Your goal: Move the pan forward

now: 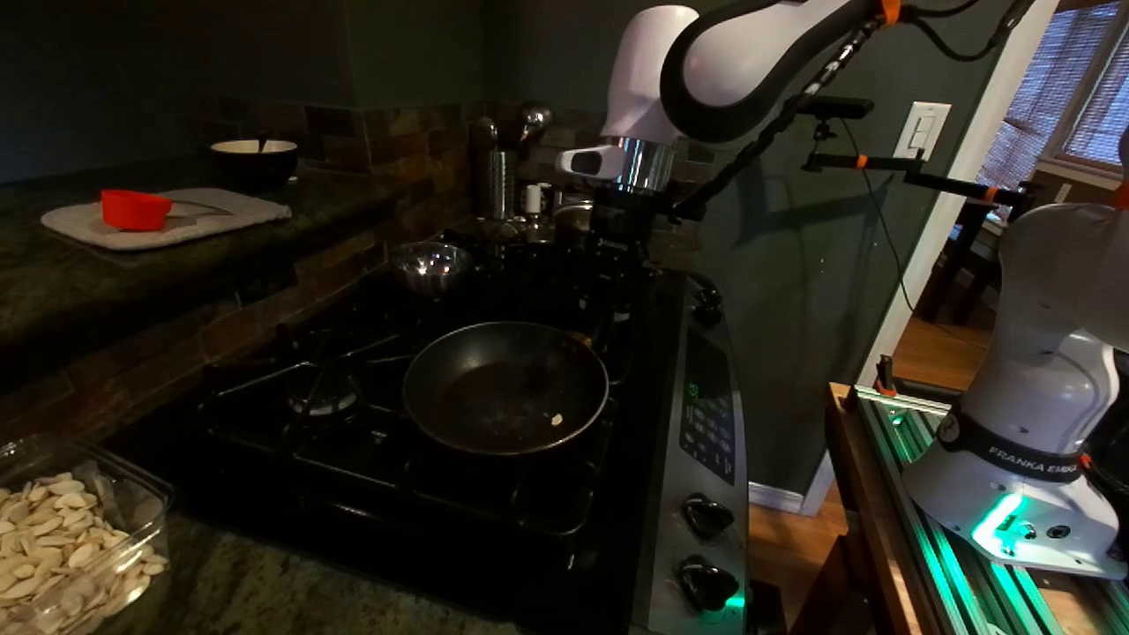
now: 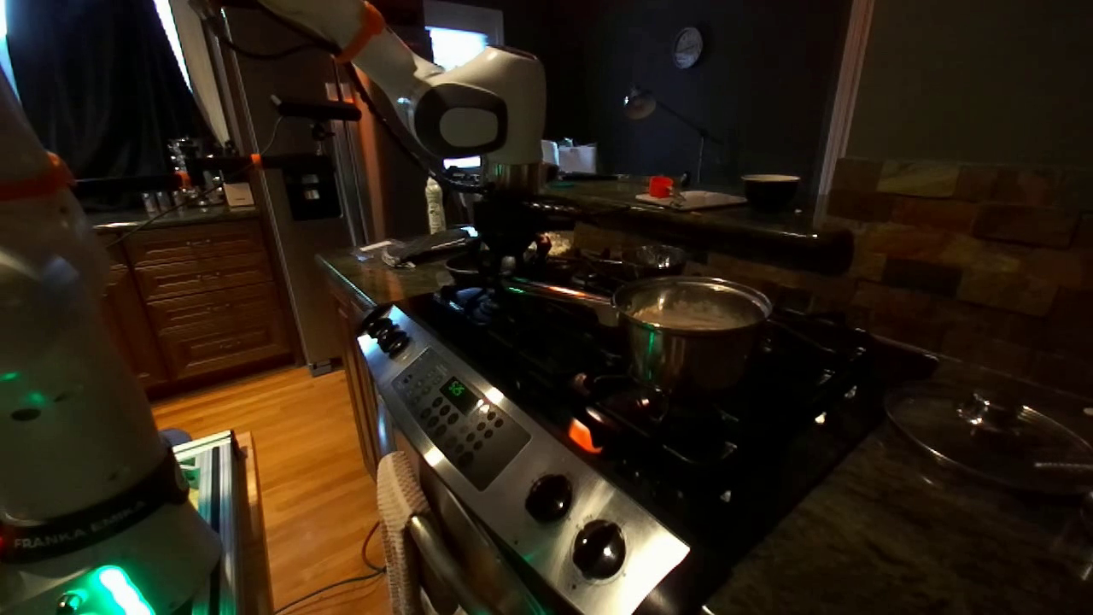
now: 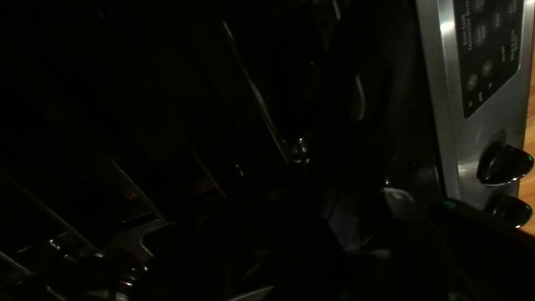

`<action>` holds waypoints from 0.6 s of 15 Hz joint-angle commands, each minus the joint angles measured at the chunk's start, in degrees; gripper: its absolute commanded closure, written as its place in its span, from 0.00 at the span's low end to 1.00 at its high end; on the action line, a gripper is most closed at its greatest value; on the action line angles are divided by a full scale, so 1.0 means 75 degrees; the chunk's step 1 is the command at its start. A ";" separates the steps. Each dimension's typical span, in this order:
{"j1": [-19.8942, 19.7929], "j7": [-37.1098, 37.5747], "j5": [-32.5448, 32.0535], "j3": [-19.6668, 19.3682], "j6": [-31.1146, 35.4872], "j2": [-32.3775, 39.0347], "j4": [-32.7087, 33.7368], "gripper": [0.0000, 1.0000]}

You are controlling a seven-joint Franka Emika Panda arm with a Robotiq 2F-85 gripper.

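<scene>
Beyond the pan (image 1: 498,392), towards two o'clock, hangs the gripper (image 1: 604,304), too dark to tell whether clenched; an off-centre push could swivel the pan.

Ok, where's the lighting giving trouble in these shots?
Wrist view: nearly black, the stove panel clearest. In both exterior views: green glare on the robot base. In an exterior view: pan dim but readable. In an exterior view: green streak on the saucepan.
</scene>
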 commanded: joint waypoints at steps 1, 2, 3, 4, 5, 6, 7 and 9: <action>0.0086 0.0439 -0.0799 0.0019 0.0272 0.0364 0.0375 0.92; 0.0081 0.0510 -0.0999 0.0020 0.0242 0.0430 0.0476 0.92; 0.0071 0.0574 -0.1204 0.0017 0.0204 0.0499 0.0574 0.92; 0.0068 0.0611 -0.1360 0.0017 0.0196 0.0560 0.0658 0.92; 0.0071 0.0590 -0.1430 0.0020 0.0173 0.0642 0.0752 0.92; 0.0063 0.0638 -0.1643 0.0025 0.0181 0.0722 0.0832 0.92; 0.0057 0.0675 -0.1888 0.0029 0.0165 0.0810 0.0920 0.92; 0.0059 0.0692 -0.2346 0.0043 0.0124 0.0949 0.1087 0.92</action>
